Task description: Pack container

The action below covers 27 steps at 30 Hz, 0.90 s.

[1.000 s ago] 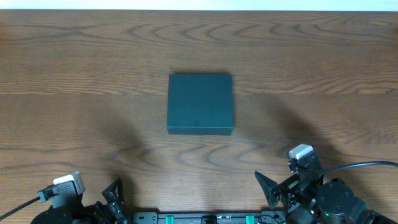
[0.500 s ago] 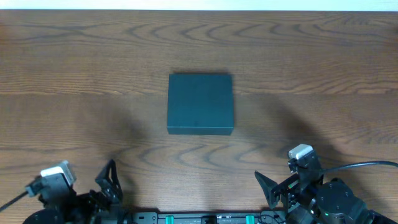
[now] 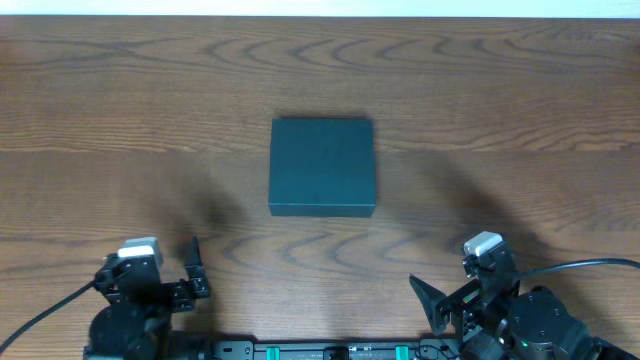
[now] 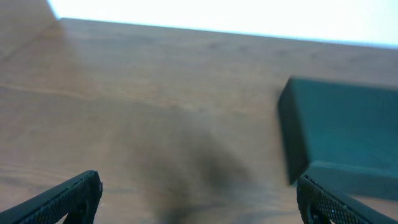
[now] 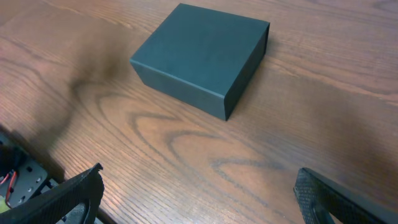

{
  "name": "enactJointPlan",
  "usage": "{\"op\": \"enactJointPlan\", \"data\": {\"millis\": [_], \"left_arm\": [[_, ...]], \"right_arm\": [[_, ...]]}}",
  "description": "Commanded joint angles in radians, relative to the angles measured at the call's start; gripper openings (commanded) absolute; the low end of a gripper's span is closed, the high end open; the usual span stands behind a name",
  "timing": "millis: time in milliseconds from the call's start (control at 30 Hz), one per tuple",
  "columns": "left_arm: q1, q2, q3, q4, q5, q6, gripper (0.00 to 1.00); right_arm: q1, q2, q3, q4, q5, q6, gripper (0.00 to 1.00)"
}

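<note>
The container (image 3: 322, 167) is a dark teal-black box with its lid shut, lying flat at the middle of the wooden table. It shows at the right of the left wrist view (image 4: 348, 130) and at the top of the right wrist view (image 5: 202, 56). My left gripper (image 3: 168, 278) is open and empty near the front left edge, well short of the box; its jaws (image 4: 199, 205) hold nothing. My right gripper (image 3: 450, 300) is open and empty near the front right edge, its jaws (image 5: 199, 199) over bare wood.
The wooden table (image 3: 520, 100) shows no other objects. The arm bases and a rail with cables (image 3: 330, 350) lie along the front edge. A white strip (image 3: 320, 8) runs along the table's far edge.
My left arm has moved forward from the front left corner, and its wrist now faces the table left of the container. The right arm and the container have not moved.
</note>
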Motion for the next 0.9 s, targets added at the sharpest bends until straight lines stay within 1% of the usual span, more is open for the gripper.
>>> {"op": "enactJointPlan", "data": {"millis": [0, 133, 367, 733, 867], "left_arm": [[0.010, -0.035, -0.088, 0.018, -0.065, 0.058, 0.99], [0.010, -0.059, -0.187, 0.042, -0.101, 0.058, 0.99], [0.010, -0.070, -0.298, 0.063, -0.100, 0.058, 0.99], [0.011, -0.070, -0.391, 0.066, -0.108, 0.058, 0.99], [0.011, -0.070, -0.393, 0.086, -0.119, 0.058, 0.98]], "right_arm": [[0.014, -0.006, -0.005, -0.001, 0.014, -0.003, 0.99], [0.014, -0.006, -0.005, -0.001, 0.014, -0.003, 0.99], [0.014, -0.006, -0.005, -0.001, 0.014, -0.003, 0.99], [0.014, -0.006, -0.005, -0.001, 0.014, -0.003, 0.99], [0.014, -0.006, -0.005, -0.001, 0.014, -0.003, 0.99]]}}
